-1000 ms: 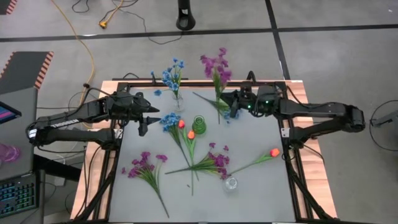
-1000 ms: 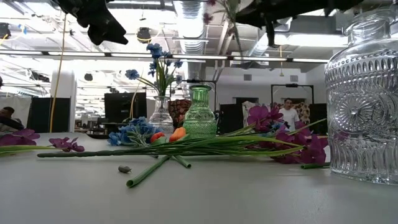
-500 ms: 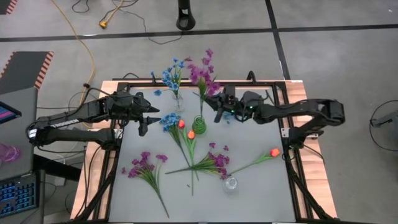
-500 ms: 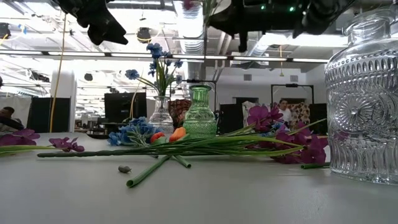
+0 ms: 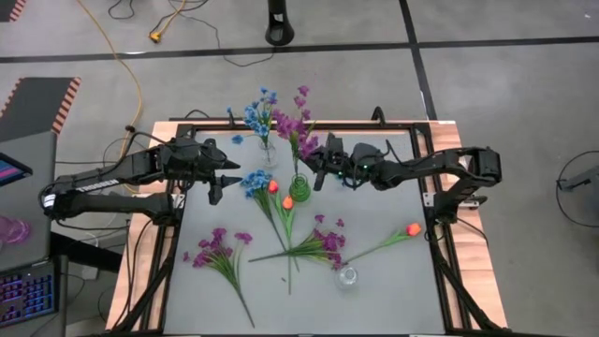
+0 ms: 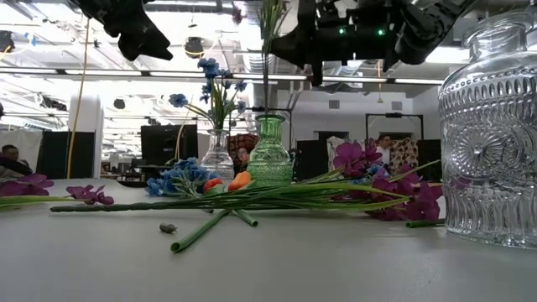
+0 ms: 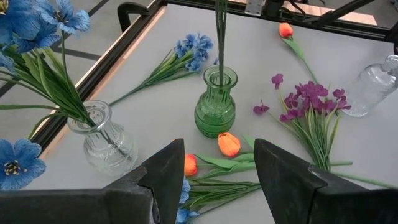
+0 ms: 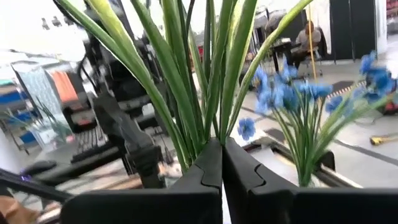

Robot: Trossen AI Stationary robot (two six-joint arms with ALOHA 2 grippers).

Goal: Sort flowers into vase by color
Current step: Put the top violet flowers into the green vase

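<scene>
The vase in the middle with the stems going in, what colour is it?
Green. The vase is ribbed green glass, and it shows best in the left wrist view.

Standing near the back edge of the table (image 5: 393,281), left of middle: back vase (image 5: 269,155), holding a sprig (image 5: 257,110). Standing just right of it and nearer: centre vase (image 5: 299,187), holding the stem ends of the held sprig (image 5: 298,126) in its neck. Clamping that sprig above the centre vase: right gripper (image 5: 316,174). Hovering left of both vases, fingers apart: left gripper (image 5: 218,183). Lying just before the centre vase: two tulips (image 5: 274,185), beside a loose sprig (image 5: 253,181). Lying front-left: left sprig (image 5: 220,251); mid-table, middle sprig (image 5: 323,245); right of it, lone tulip (image 5: 413,228). Standing just before the middle sprig: front vase (image 5: 347,275).
</scene>
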